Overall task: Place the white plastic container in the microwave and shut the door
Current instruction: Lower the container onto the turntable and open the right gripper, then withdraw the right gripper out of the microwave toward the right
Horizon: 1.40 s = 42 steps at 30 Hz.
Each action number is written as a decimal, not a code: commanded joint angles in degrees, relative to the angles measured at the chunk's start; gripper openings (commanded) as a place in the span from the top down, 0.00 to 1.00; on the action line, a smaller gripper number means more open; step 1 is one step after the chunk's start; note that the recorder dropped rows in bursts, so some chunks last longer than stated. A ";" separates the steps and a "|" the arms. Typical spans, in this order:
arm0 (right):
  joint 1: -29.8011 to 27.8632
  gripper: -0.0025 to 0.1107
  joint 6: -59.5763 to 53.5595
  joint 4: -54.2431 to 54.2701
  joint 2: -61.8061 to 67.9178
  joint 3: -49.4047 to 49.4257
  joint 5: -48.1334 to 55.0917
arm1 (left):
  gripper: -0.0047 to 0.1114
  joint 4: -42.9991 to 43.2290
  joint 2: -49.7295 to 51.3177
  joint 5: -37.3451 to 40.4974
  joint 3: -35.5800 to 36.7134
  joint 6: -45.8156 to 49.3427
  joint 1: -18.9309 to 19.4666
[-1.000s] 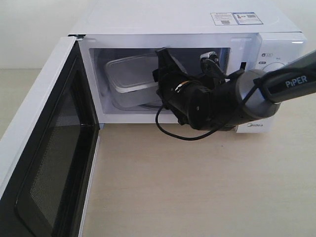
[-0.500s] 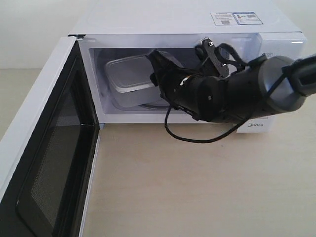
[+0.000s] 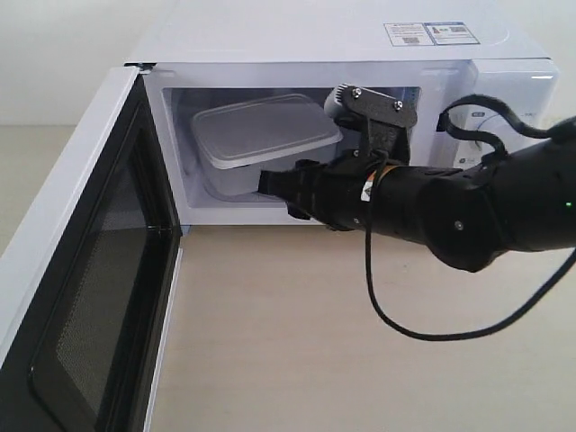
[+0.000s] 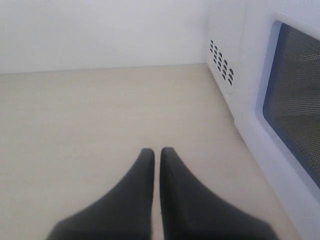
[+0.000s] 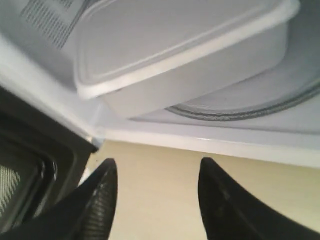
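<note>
The white plastic container [image 3: 261, 135] rests inside the microwave [image 3: 342, 40], on the left of the cavity, partly over the glass turntable [image 5: 260, 107]. In the right wrist view the container [image 5: 175, 55] lies just beyond the cavity sill. My right gripper [image 5: 157, 167] is open and empty, outside the opening above the table; from outside it shows as black fingers [image 3: 279, 184] in front of the cavity. The door [image 3: 85, 270] stands wide open at the left. My left gripper [image 4: 156, 152] is shut on nothing, beside the door's outer face [image 4: 295, 100].
A pale wooden tabletop [image 3: 342, 342] spreads in front of the microwave. The right arm's black cable [image 3: 432, 335] hangs in a loop over it. The dial panel [image 3: 513, 94] sits behind the right arm. A white wall [image 4: 100, 30] backs the table.
My right gripper has drawn back out of the cavity, rising slightly in front of the sill. The container stays inside, sitting as before.
</note>
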 commanded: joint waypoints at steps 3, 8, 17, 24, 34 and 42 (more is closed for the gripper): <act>1.53 0.55 -14.60 -3.19 -5.23 5.68 -2.18 | 0.92 0.14 -0.17 0.09 0.24 -0.49 0.15; 6.36 0.76 -20.93 2.51 -4.96 11.57 -15.36 | 0.92 0.14 -0.17 0.09 0.24 -0.49 0.15; 8.07 0.98 -34.08 10.28 2.64 9.95 -28.04 | 0.92 0.14 -0.17 0.09 0.24 -0.49 0.15; 8.07 0.98 -35.62 11.54 10.63 1.82 -31.39 | 0.92 0.14 -0.17 0.09 0.24 -0.49 0.15; 8.07 0.98 -34.50 11.79 18.15 -10.03 -25.87 | 0.92 0.14 -0.17 0.09 0.24 -0.49 0.15; 8.07 0.98 -32.24 13.31 22.33 -14.78 -24.06 | 0.92 0.14 -0.17 0.09 0.24 -0.49 0.15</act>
